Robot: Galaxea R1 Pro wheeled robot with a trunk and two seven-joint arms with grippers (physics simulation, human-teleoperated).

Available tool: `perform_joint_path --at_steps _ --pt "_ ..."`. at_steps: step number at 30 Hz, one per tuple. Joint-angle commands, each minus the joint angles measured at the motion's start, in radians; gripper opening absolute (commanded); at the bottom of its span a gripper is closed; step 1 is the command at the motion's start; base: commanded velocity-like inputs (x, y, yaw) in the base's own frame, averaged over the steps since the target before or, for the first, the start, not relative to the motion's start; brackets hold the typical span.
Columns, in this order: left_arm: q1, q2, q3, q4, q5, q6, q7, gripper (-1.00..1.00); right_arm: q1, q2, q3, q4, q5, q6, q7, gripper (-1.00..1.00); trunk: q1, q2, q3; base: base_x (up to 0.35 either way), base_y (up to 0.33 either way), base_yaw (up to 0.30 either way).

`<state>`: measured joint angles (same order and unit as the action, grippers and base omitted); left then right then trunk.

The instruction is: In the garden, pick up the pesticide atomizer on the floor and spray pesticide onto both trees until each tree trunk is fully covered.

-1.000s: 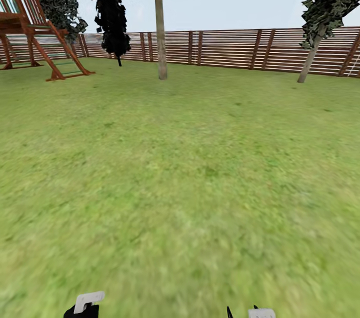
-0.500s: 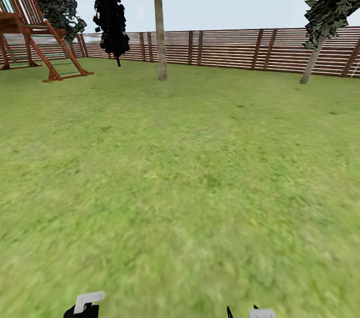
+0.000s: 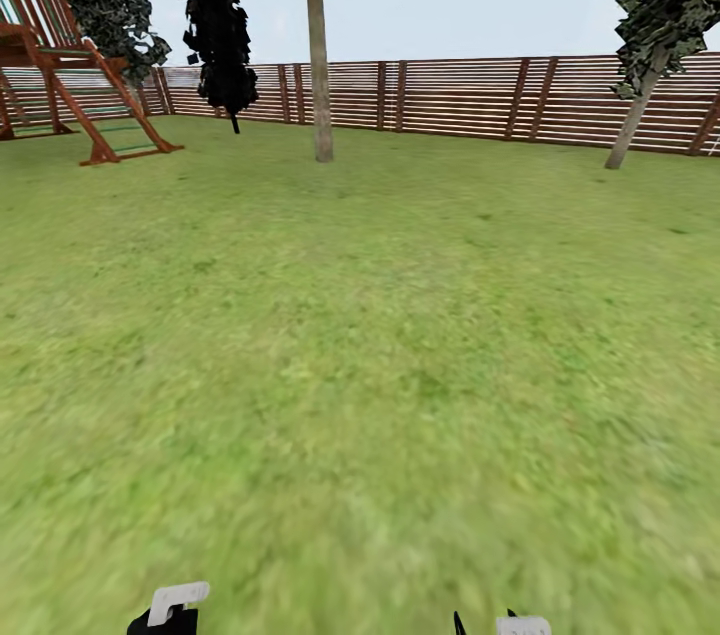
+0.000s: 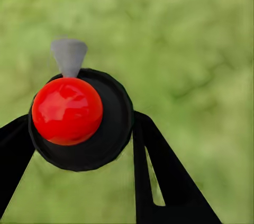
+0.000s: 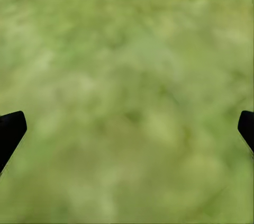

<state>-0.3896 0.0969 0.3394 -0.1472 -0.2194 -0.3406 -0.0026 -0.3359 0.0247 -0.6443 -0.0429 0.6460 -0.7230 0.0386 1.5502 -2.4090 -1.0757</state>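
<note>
The pesticide atomizer (image 4: 67, 110) has a glossy red ball on a black round body and a grey nozzle. My left gripper (image 4: 79, 147) is shut on it, black fingers (image 4: 159, 171) on either side, above the grass floor (image 4: 201, 49). My right gripper (image 5: 127, 128) hangs open over bare grass, holding nothing. In the head view both arms just show at the near edge, left (image 3: 170, 607) and right (image 3: 520, 625). Far across the lawn stand two trees: one straight trunk (image 3: 320, 65) ahead and one leaning trunk (image 3: 632, 125) at the far right.
A brown slatted fence (image 3: 450, 95) closes the far side of the garden. A red-brown wooden play frame with a ladder (image 3: 90, 85) stands at the far left. A dark, narrow, leafy tree (image 3: 220, 35) rises beside it. Open grass (image 3: 380, 335) lies between me and the trees.
The whole head view has shifted slightly: the play frame slid left and the right tree slid right, so the camera moved. The grippers look unchanged.
</note>
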Motion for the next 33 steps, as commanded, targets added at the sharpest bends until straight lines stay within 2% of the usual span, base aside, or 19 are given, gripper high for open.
perform_joint_path --at_steps 1,23,29,33 --pt "0.0 0.0 0.0 0.0 0.0 0.0 -0.001 -1.0 0.0 0.0 0.0 0.0 0.0 0.0 0.0 1.0 0.0 0.0 0.0 0.339 0.0 0.0" --pt "0.0 0.001 0.0 0.0 0.0 0.0 -0.001 -1.0 0.0 0.005 0.001 0.0 -0.001 -0.001 -0.001 1.0 0.0 0.0 0.0 0.339 0.0 0.0" --pt "0.0 0.0 0.0 0.0 0.0 0.0 -0.001 -1.0 0.0 0.002 -0.005 -0.025 -0.005 -0.002 -0.003 1.0 0.0 0.0 0.0 0.339 0.0 0.0" --pt "0.0 0.0 0.0 0.0 0.0 0.0 -0.001 -1.0 0.0 0.0 0.006 -0.045 0.002 -0.004 0.003 1.0 0.0 0.0 0.0 0.339 0.0 0.0"
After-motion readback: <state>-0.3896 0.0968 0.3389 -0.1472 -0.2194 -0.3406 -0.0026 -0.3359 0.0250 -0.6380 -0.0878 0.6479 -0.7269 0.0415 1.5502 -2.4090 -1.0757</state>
